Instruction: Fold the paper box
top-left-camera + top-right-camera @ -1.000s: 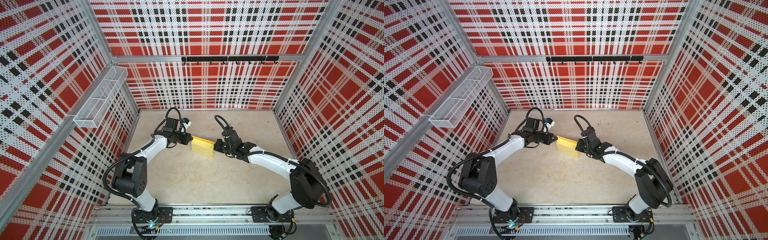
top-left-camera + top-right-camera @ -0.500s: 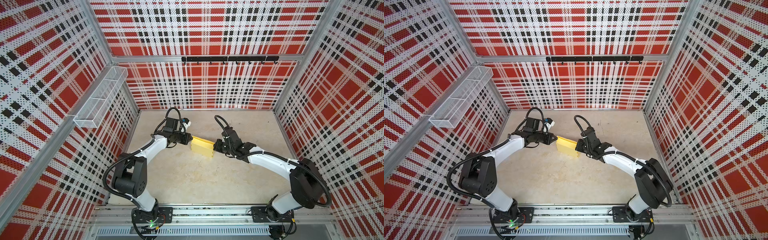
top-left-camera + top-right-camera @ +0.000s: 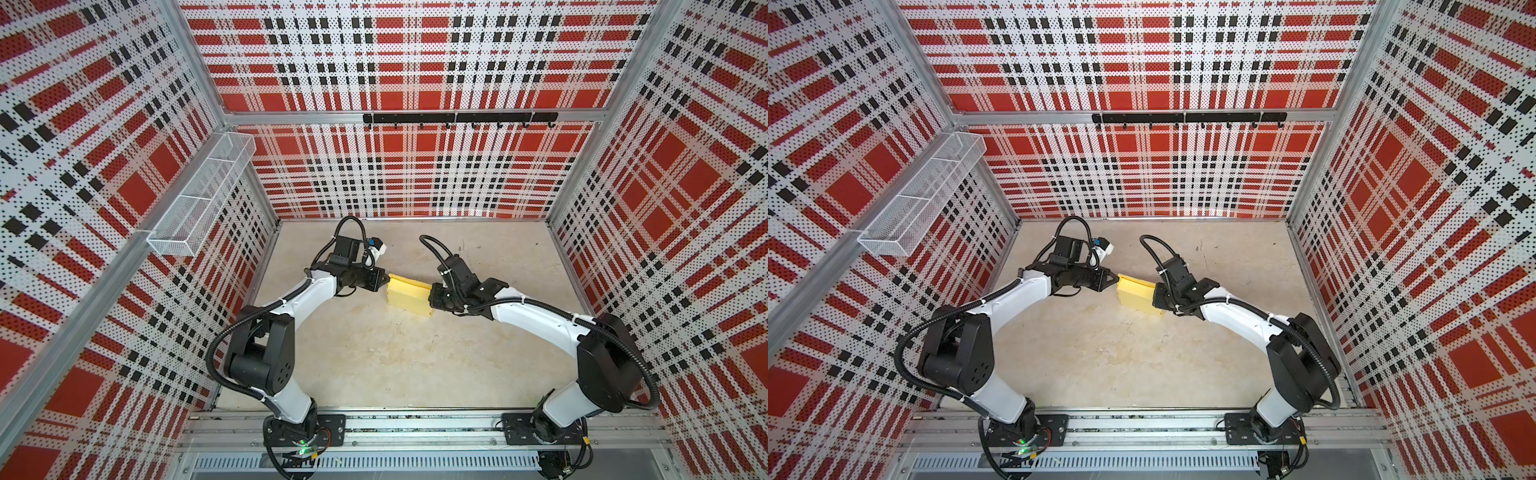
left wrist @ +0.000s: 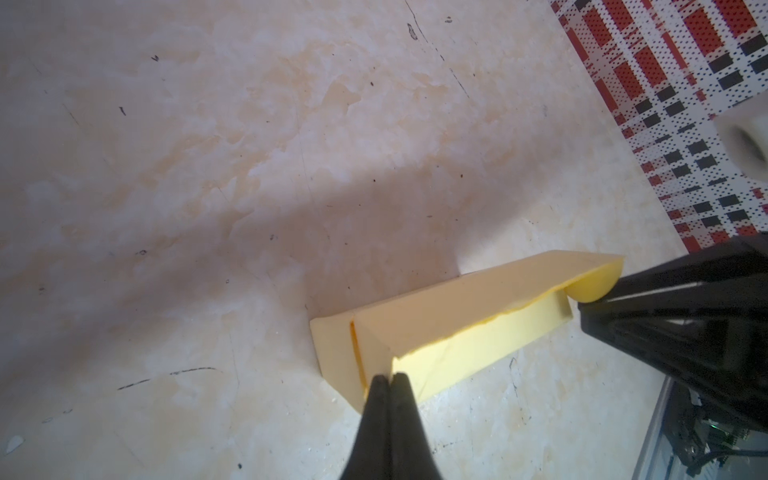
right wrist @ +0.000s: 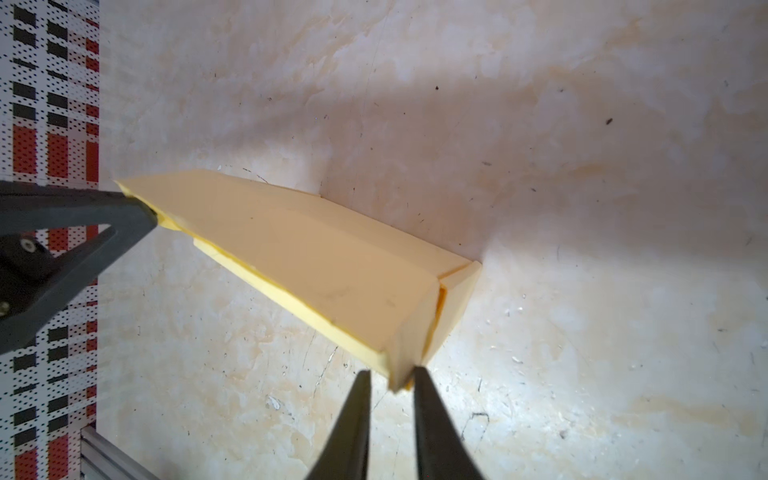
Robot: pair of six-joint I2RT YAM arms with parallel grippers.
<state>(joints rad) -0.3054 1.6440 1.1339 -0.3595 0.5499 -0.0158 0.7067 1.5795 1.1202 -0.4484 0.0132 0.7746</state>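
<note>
1. left gripper (image 4: 390,377), one. Fingers (image 4: 409,419) pressed together, clamped on the corner of the box's raised flap. In both top views its tip meets the box's left end.

2. right gripper (image 5: 390,374), one. Jaws apart, astride the box's opposite corner. A gap shows beside one finger, and the other lies at the card's edge.

3. box (image 3: 408,296), one. Pale yellow card, lying on the table just below the centre of the frame in both top views.
   - Long axis: runs from one gripper to the other, left to right across the frame, with the right end a little lower.
   - Flap: one long flap stands half raised along the upper side, and the left wrist view shows the inside beneath it.
   - End panel: a slit shows in the panel by the left gripper.

4. arms, two. The left arm (image 3: 307,299) and right arm (image 3: 536,320) are white and black. Each rises from the base rail (image 3: 415,428) at the lower edge and bends inward to the middle.

5. table (image 3: 374,365), one. Beige, marbled and scuffed. Bare surface lies on every side of the box, widest below it toward the lower edge of the frame.

6. walls (image 3: 415,187), three. Red, black and white plaid, at the left, right and top of the table. All are well apart from the box.

7. basket (image 3: 199,199), one. White wire, three compartments, mounted on the left wall in the upper left of the frame.

8. hook rail (image 3: 457,117), one. Black, on the back wall at upper centre.
</note>
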